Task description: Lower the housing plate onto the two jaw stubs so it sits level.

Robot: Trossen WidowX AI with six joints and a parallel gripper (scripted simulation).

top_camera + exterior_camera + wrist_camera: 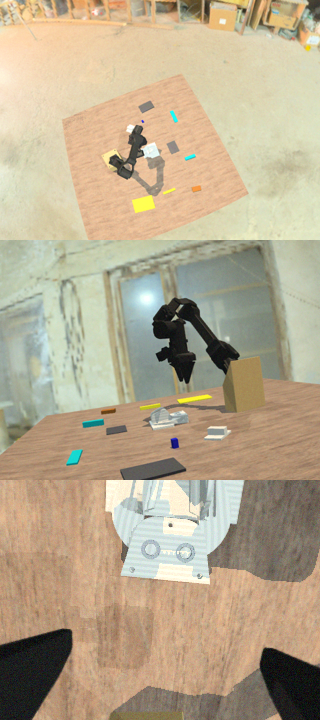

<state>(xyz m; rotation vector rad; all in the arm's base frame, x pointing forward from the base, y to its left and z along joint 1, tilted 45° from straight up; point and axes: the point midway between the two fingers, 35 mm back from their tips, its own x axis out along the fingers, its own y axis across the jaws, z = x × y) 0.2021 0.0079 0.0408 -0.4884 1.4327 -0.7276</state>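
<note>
The pale housing plate [180, 417] [172, 562] lies at the near end of the white assembly [154, 151] [162, 426]. It shows two rings with a small toothed strip between them in the wrist view, and looks roughly level. Rounded upright parts [159, 415] stand beside it. The jaw stubs are hidden beneath the plate, so whether it is fully closed on them cannot be told. My gripper [184, 382] [167, 647] is open and empty, points down and hangs well above the table, to the base side of the plate, touching nothing.
A white stepped block [130, 128] [217, 431] and a small blue block [142, 121] [174, 443] lie nearby. Dark slabs [146, 106] [172, 147], cyan bars [173, 116] [190, 157], an orange block [196, 188] and yellow pieces [169, 191] [143, 204] lie around. The arm's wooden base [245, 387] stands behind.
</note>
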